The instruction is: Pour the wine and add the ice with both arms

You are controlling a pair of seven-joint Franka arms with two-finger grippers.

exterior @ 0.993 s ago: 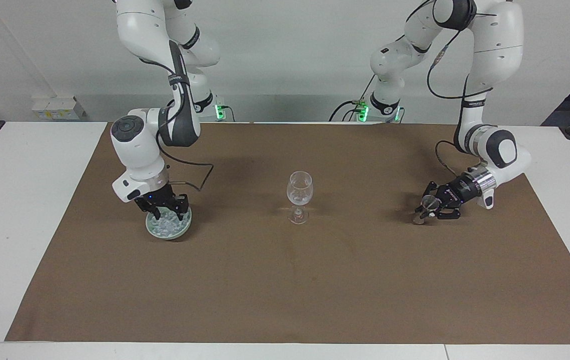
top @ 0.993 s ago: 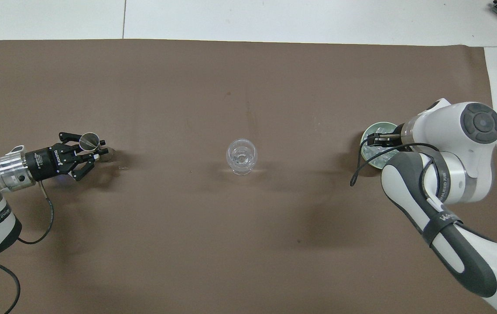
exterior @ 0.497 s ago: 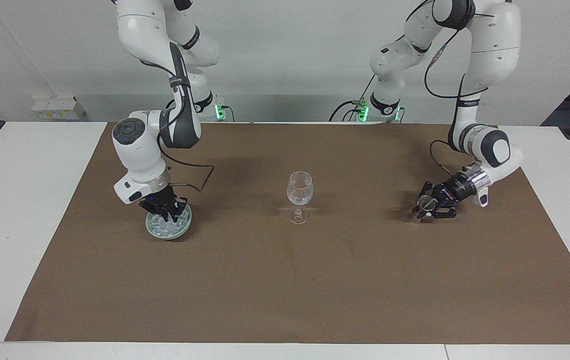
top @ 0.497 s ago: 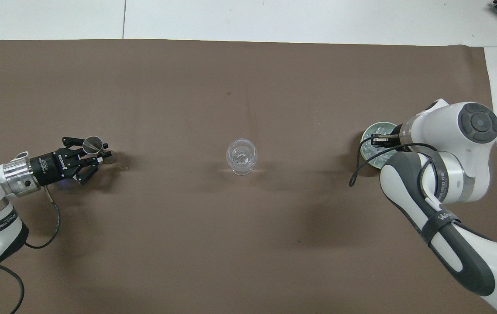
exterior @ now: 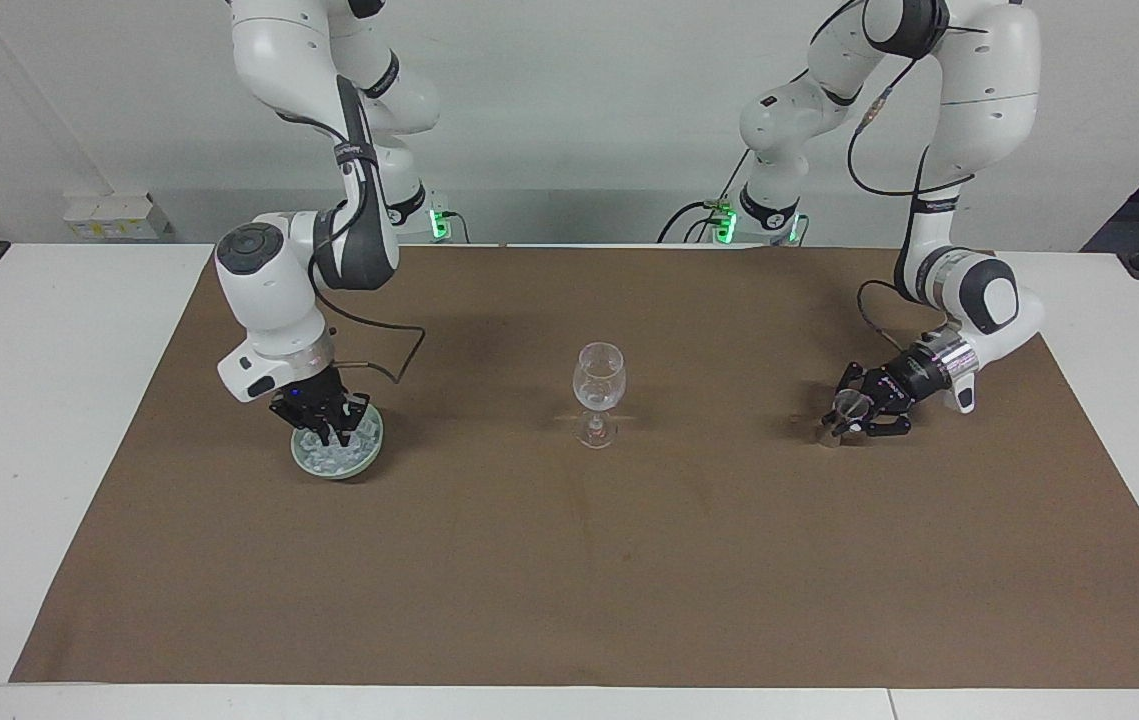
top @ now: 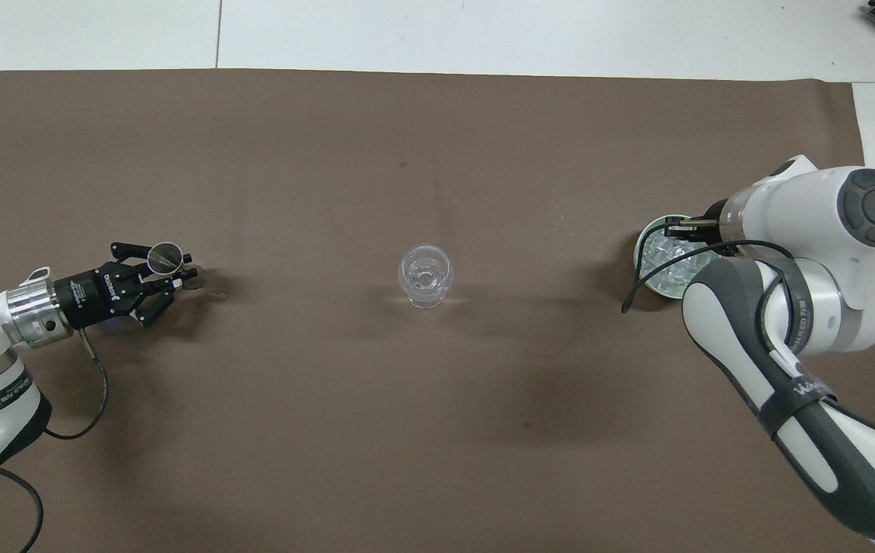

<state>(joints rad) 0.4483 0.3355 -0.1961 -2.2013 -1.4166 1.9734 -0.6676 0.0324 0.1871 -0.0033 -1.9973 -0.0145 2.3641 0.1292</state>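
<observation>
An empty clear stemmed glass (exterior: 599, 385) (top: 425, 275) stands mid-mat. Toward the right arm's end sits a pale green bowl (exterior: 300, 457) (top: 641, 257) of ice (exterior: 333, 459) (top: 666, 258). My right gripper (exterior: 337, 432) (top: 681, 227) reaches down into it, shut, tips among the chunks; whether a chunk is pinched I cannot tell. Toward the left arm's end, my left gripper (exterior: 854, 412) (top: 168, 270) is low over the mat, shut on a small tilted metal cup (exterior: 841, 412) (top: 163, 253). The wine is out of view; what the cup holds I cannot tell.
A brown mat (exterior: 569, 560) covers most of the white table (exterior: 39, 420). The right arm's elbow and forearm (top: 783, 322) hang over the mat's corner near the bowl. A black cable (top: 95, 384) loops from the left wrist.
The right gripper has closed inside the bowl, and its arm has shifted slightly outward. The left gripper has stayed about where it was with the cup.
</observation>
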